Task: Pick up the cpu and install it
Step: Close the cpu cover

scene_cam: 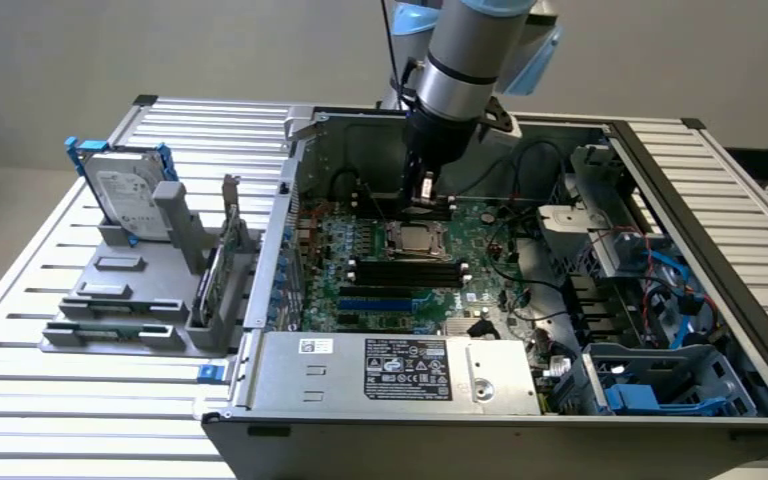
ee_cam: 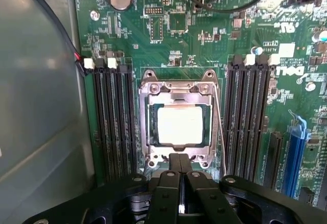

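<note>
A Universal Robots arm's black gripper [scene_cam: 424,196] hangs inside an open grey desktop computer case [scene_cam: 291,190], its two fingers pressed together with nothing visible between them. The cpu [scene_cam: 418,238], a small flat square chip with a silver-grey metal top, lies seated in the dark metal-framed socket [ee_cam: 176,85] on the green motherboard [scene_cam: 498,275]. In the exterior view it sits at about six o'clock from the fingertips, close under them. The wrist view shows the gripper [ee_cam: 180,162] with its tips over the near edge of the socket frame and the cpu [ee_cam: 180,124] just ahead of them. Whether the tips touch the frame cannot be told.

The chip is square, so it offers no long axis, and its edges run parallel to the black memory slots [ee_cam: 112,117] flanking the socket on both sides. Outside the case, at about nine o'clock from the socket in the exterior view, a silver hard drive with a white label [scene_cam: 128,190] stands upright in a grey holder, well apart from the gripper.
</note>
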You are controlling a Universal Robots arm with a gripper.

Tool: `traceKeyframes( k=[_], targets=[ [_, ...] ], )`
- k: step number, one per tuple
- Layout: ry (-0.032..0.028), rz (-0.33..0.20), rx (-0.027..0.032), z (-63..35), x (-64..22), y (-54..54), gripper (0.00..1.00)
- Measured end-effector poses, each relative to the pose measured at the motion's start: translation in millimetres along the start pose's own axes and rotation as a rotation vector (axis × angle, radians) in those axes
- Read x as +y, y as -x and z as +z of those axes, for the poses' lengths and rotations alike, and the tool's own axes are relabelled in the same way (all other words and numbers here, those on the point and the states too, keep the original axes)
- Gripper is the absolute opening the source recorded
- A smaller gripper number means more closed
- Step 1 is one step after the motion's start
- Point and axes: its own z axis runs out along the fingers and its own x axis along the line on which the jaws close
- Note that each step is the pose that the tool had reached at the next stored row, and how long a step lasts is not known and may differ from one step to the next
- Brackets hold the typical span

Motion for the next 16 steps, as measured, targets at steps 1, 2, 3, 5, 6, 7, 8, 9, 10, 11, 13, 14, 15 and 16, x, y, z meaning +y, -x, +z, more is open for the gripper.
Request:
traceKeyframes(
  k=[1,2,3,5,6,7,8,9,10,11,13,14,15,16],
  targets=[
    [-0.0004,0.0,0.0,2.0,-0.9,0.6,0.11],
    [-0.0007,0.001,0.0,3.9,-1.8,1.1,0.11],
    [-0.0011,0.001,0.0001,5.9,-2.6,1.7,0.11],
    [-0.0023,0.002,0.0003,10.0,-4.6,2.7,0.11],
    [-0.0031,0.003,0.0004,11.8,-5.3,3.1,0.11],
    [-0.0041,0.004,0.0005,13.4,-5.7,3.5,0.11],
    [-0.0052,0.004,0.0007,14.9,-5.8,3.7,0.11],
    [-0.0065,0.005,0.0009,16.4,-5.8,3.9,0.11],
    [-0.0078,0.006,0.0009,17.6,-5.8,4.0,0.11],
    [-0.0095,0.007,0.0011,18.7,-5.7,4.0,0.11],
    [-0.0157,0.011,0.0016,20.3,-5.7,4.1,0.11],
    [-0.0194,0.012,0.0017,21.0,-5.7,4.1,0.11],
    [-0.023,0.014,0.0019,21.8,-5.7,4.2,0.11],
    [-0.0253,0.014,0.002,22.7,-5.5,4.2,0.11]
  ],
)
